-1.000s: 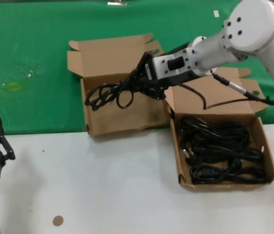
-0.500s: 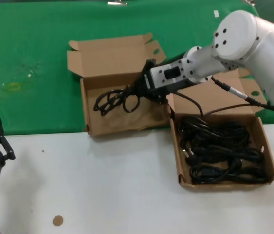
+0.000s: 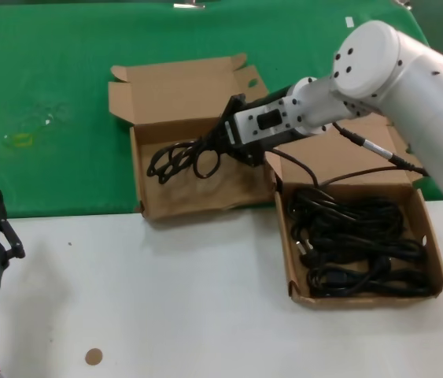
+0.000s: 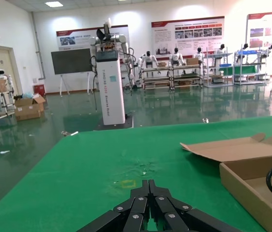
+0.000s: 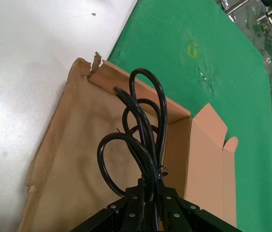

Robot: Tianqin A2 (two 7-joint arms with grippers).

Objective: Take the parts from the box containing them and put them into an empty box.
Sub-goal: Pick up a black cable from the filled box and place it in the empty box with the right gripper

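Right gripper [image 3: 219, 147] holds a looped black power cord bundle [image 3: 180, 160] over the empty brown cardboard box [image 3: 193, 197].

The right gripper's fingers are clamped narrow on one end of the cord bundle [image 5: 143, 140], whose loops fan out beyond the fingertips, above the bare brown floor of the empty box [image 5: 82, 164]; whether the loops touch that floor cannot be told. The box's hinged lid [image 3: 178, 87] stands open past the gripper, on the green cloth [image 3: 48, 94]. To the right of the gripper, the other brown cardboard box [image 3: 433, 248] lies on the white tabletop [image 3: 166, 299], filled with more coiled black power cords [image 3: 355, 244]. The left gripper [image 4: 148, 205] waits well apart from both boxes, at the left, by the green cloth's near edge, its fingers pressed together on nothing.
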